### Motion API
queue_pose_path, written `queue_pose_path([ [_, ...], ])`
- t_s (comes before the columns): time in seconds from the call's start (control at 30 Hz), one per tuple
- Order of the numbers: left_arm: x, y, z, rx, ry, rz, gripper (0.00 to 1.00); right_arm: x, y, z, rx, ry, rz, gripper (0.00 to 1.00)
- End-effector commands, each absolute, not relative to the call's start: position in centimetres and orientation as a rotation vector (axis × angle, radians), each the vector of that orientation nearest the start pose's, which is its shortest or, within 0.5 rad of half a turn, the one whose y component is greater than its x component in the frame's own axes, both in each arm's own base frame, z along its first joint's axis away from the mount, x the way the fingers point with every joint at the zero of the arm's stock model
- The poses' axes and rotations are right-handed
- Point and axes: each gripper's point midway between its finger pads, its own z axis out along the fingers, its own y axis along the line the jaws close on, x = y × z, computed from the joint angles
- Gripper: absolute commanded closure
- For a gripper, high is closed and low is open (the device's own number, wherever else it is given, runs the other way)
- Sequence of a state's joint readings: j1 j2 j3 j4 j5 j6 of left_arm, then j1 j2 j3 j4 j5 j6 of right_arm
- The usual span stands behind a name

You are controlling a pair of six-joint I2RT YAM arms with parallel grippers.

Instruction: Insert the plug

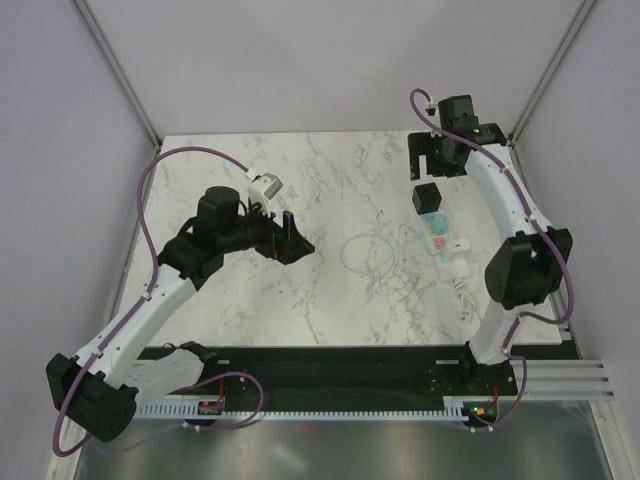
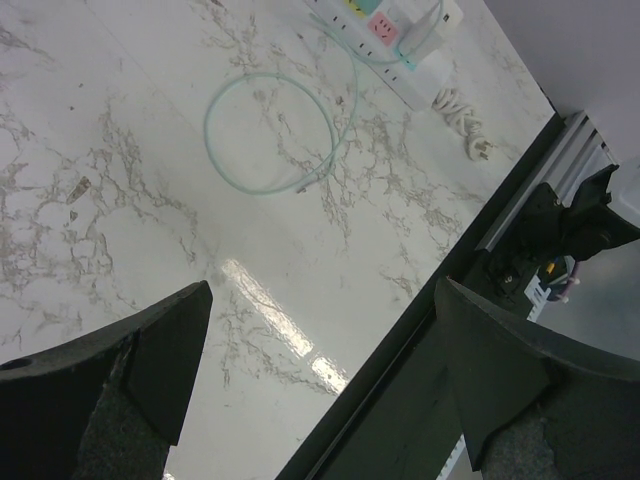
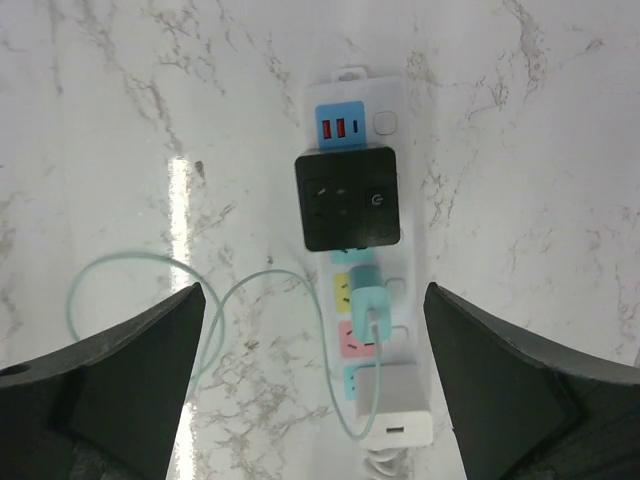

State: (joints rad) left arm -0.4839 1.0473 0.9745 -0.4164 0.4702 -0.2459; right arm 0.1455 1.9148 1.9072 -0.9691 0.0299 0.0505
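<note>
The matte black cube plug [image 3: 349,197] sits on the long white power strip [image 3: 392,100], just below its blue USB end. It also shows in the top view [image 1: 427,197] at the strip's far end. My right gripper [image 3: 312,400] is open and empty, held above the strip with the plug between and ahead of its fingers; in the top view it [image 1: 432,160] hangs beyond the plug. My left gripper [image 2: 325,390] is open and empty over the table's left middle [image 1: 293,240], far from the plug.
A teal adapter [image 3: 367,300] and a white charger [image 3: 392,410] are plugged into the strip nearer me. A pale-green cable [image 1: 368,252] coils left of the strip. The strip's white cord [image 1: 463,296] lies by the right arm. The black front rail [image 2: 400,370] runs along the table's near edge.
</note>
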Motion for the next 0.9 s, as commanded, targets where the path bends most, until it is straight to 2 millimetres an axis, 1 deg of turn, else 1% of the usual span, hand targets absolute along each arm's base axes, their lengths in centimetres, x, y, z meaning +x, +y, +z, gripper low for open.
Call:
queue_pose_path([
  [0.0, 24.4, -22.5, 26.9, 0.557, 1.964, -0.911, 0.0, 44.4, 9.7, 23.1, -0.054, 2.382, 0.165, 0.02],
  [0.03, 24.2, -22.5, 27.5, 0.55, 1.954, -0.921, 0.0, 43.3, 10.7, 24.1, -0.047, 2.336, 0.2, 0.02],
  [0.1, 23.8, -22.6, 28.9, 0.536, 1.93, -0.949, 0.0, 42.1, 11.5, 25.6, -0.019, 2.276, 0.244, 0.02],
  [0.13, 23.5, -22.6, 29.7, 0.536, 1.908, -0.962, 0.0, 40.9, 12.1, 26.9, 0.012, 2.216, 0.294, 0.02],
  [0.2, 23.0, -22.5, 31.0, 0.522, 1.881, -0.982, 0.0, 39.6, 12.7, 28.3, 0.027, 2.155, 0.371, 0.02],
  [0.23, 22.8, -22.4, 31.4, 0.518, 1.871, -0.986, 0.0, 38.2, 12.5, 29.6, 0.027, 2.098, 0.399, 0.02],
  [0.3, 22.2, -22.1, 33.1, 0.504, 1.834, -0.994, 0.0, 37.0, 12.1, 30.9, 0.081, 2.04, 0.422, 0.02],
  [0.33, 22.0, -22.0, 33.7, 0.499, 1.825, -0.997, 0.0, 35.6, 12.1, 32.1, 0.077, 1.983, 0.459, 0.02],
  [0.37, 21.6, -21.7, 34.5, 0.498, 1.805, -0.997, 0.0, 34.9, 12.1, 32.6, 0.08, 1.957, 0.483, 0.02],
  [0.4, 21.3, -21.6, 35.6, 0.49, 1.781, -1.004, 0.0, 33.6, 12.0, 34.0, 0.077, 1.909, 0.507, 0.02],
  [0.43, 21.1, -21.4, 36.1, 0.484, 1.767, -1.004, 0.0, 33.1, 12.0, 34.0, 0.075, 1.901, 0.524, 0.02],
  [0.47, 20.9, -21.2, 36.7, 0.474, 1.755, -1.0, 0.0, 32.4, 12.4, 34.5, 0.052, 1.89, 0.554, 0.02],
  [0.5, 20.5, -20.9, 37.7, 0.461, 1.731, -1.005, 0.0, 31.6, 12.4, 35.3, 0.042, 1.865, 0.569, 0.02],
  [0.57, 20.2, -20.5, 38.4, 0.436, 1.711, -1.002, 0.0, 30.7, 12.4, 35.7, 0.024, 1.849, 0.586, 0.02],
  [0.6, 19.9, -20.3, 38.7, 0.423, 1.703, -1.008, 0.0, 30.1, 12.4, 36.2, 0.018, 1.828, 0.594, 0.02],
  [0.67, 19.9, -20.0, 38.9, 0.408, 1.696, -0.995, 0.0, 29.5, 12.2, 36.7, 0.011, 1.812, 0.597, 0.02],
  [0.7, 19.9, -19.9, 38.6, 0.407, 1.701, -0.985, 0.0, 29.1, 12.1, 37.1, 0.01, 1.794, 0.601, 0.02],
  [0.8, 20.1, -19.5, 38.2, 0.396, 1.713, -0.955, 0.0, 28.9, 12.6, 37.6, -0.005, 1.774, 0.637, 0.02],
  [0.87, 20.2, -19.2, 38.4, 0.382, 1.706, -0.941, 0.0, 29.1, 12.8, 37.5, -0.014, 1.777, 0.637, 0.02],
])
